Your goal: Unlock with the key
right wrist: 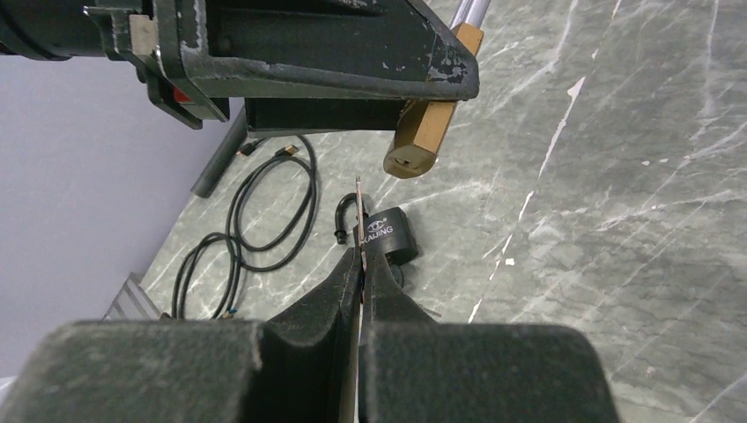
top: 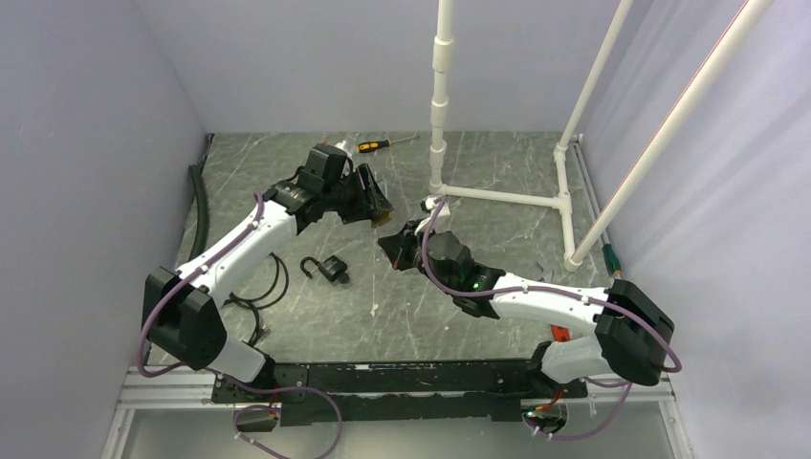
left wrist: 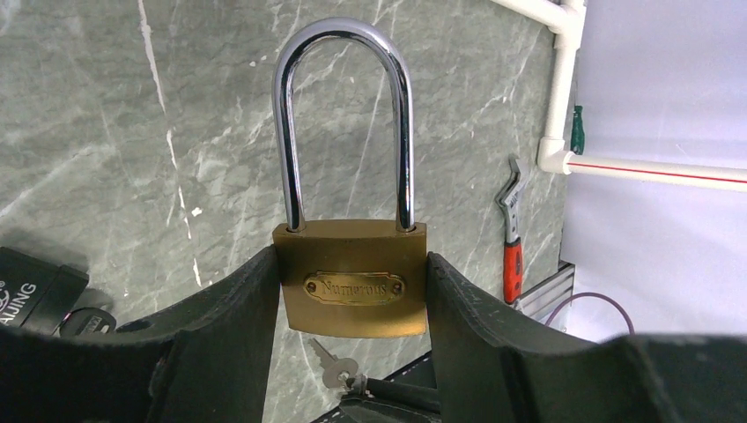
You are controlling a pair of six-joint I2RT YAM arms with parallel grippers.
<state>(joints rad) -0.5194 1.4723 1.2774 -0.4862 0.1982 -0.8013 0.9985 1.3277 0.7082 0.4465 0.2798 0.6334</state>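
Brass padlock [left wrist: 352,278]: off the table [top: 478,316], clamped by its body btwn the L gripper's fingers; brand plate faces the L wrist cam.
L gripper [top: 375,205]: part-open, jaws pressing the lock's two narrow sides. Grip on the body, not the shackle, prob so the lock can't swing or twist when the key turns.
Shackle [left wrist: 342,31]: seated in both holes, so locked; it points away from the wrist and is left free to pop.
Keyhole [right wrist: 403,163]: on the lock's bottom face, turned toward the R arm. Looks like a deliberate presentation for insertion.
Key [right wrist: 359,211]: pinched in the R gripper, seen edge-on as a thin blade, tip pointing up toward the lock but below and left of the keyhole; a clear gap remains, no contact.
R gripper [right wrist: 361,273]: jaws squeezed right down on the key's head, blade left sticking out so it can enter the slot.
Stage (my read): pre-insertion; key needs lining up w/ the slot, then pushing in and turning.
Risk: thin blade may slip in the pads if it meets the lock face off-axis.
Black padlock [top: 330,269]: lying on the table btwn the arms, not in play.
Other bits: screwdriver [top: 378,144] at the far edge, black cables [right wrist: 264,220] near the L arm base, red-handled wrench [left wrist: 511,247], white PVC frame [top: 502,198].
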